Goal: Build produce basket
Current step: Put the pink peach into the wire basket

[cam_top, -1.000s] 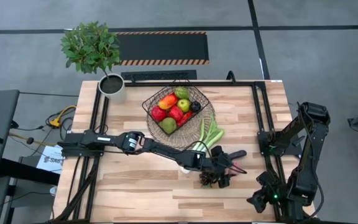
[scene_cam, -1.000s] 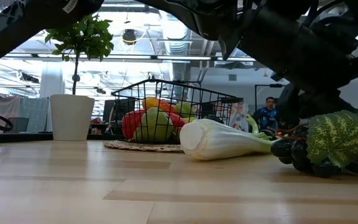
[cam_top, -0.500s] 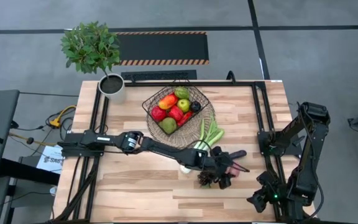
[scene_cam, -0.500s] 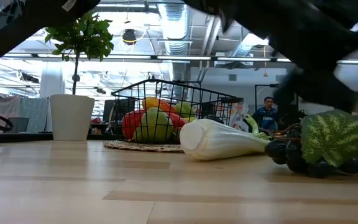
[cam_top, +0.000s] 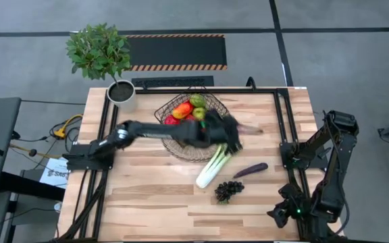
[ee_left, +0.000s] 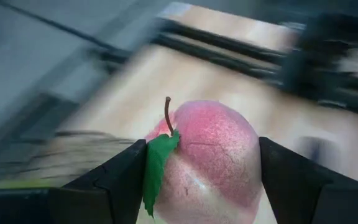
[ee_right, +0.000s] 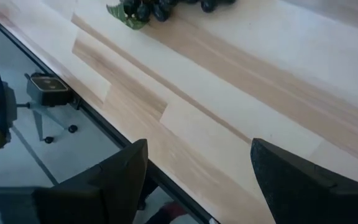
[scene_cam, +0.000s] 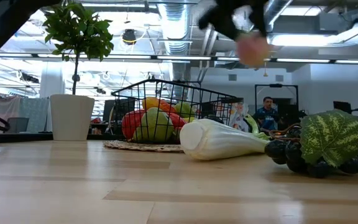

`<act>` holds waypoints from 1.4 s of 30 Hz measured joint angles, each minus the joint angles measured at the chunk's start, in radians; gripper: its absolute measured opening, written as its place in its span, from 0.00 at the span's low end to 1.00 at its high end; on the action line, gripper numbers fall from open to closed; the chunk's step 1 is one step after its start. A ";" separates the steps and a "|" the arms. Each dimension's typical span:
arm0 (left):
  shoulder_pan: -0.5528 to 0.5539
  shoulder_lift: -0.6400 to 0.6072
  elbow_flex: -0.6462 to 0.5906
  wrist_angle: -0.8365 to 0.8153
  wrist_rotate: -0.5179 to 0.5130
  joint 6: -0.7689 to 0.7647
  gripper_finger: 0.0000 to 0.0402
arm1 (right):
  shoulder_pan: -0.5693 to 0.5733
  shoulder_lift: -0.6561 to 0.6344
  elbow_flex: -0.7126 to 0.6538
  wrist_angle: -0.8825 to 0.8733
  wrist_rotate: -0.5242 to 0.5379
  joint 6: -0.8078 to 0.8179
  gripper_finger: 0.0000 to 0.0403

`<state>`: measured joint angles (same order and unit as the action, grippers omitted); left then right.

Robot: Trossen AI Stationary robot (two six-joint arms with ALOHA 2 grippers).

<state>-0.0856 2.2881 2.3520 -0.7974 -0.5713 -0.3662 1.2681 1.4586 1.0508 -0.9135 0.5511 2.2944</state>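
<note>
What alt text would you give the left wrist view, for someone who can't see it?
A pink peach with a brown stem and one green leaf is clamped between the left gripper's two dark fingers, filling the middle of the picture. Behind it, heavily blurred, are pale wooden table boards and dark frame rails.

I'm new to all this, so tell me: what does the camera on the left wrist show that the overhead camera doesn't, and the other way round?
Only the left wrist view shows the peach clearly, pinched between the left gripper fingers, with its stem and leaf. Of the two, only the high view clearly shows the basket of produce, the leek, aubergine, grapes, the potted plant and the right arm parked at the table's edge. Both share the wooden table.
</note>
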 joint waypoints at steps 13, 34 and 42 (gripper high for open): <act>0.248 -0.092 0.000 -0.406 -0.071 -0.028 0.63 | -0.035 0.000 0.000 -0.049 0.027 0.000 0.76; 0.314 0.070 0.000 -0.465 0.197 -0.012 0.72 | -0.034 -0.008 -0.001 -0.078 0.026 0.002 0.76; 0.288 0.071 0.001 -0.482 0.227 0.003 0.86 | -0.034 -0.008 -0.001 -0.089 0.026 0.002 0.76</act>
<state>0.2024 2.3592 2.3531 -1.2795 -0.3445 -0.3630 1.2343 1.4502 1.0500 -1.0023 0.5770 2.2967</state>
